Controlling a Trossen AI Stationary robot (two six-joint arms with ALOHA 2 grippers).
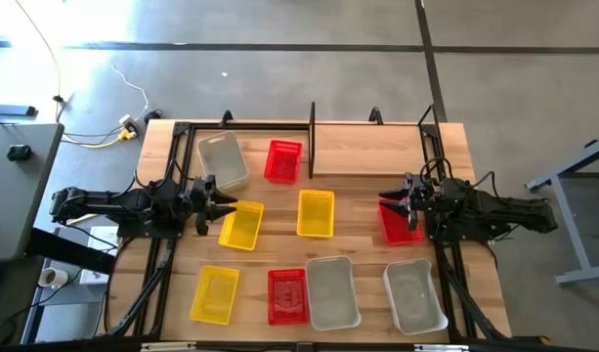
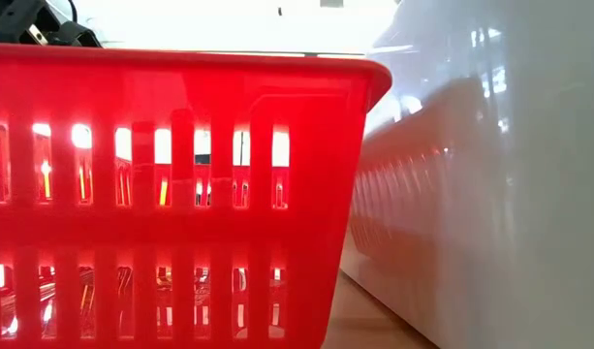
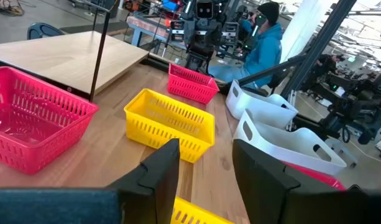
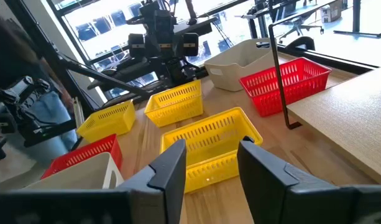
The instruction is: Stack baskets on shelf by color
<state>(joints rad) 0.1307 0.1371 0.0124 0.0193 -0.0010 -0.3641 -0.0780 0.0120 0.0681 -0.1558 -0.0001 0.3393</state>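
Observation:
Nine baskets sit on the table. At the far side are a clear basket and a red basket. Mid-table are two yellow baskets and a red basket. Along the near edge are a yellow basket, a red basket and two clear baskets. The black-framed wooden shelf stands at the far edge. My left gripper is open over the left end of a yellow basket. My right gripper is open over the mid-table red basket's far end.
The low view is filled by the near red basket and a clear basket. A person in a teal hoodie sits beyond the table. Bare wood lies by the shelf post and between the basket rows.

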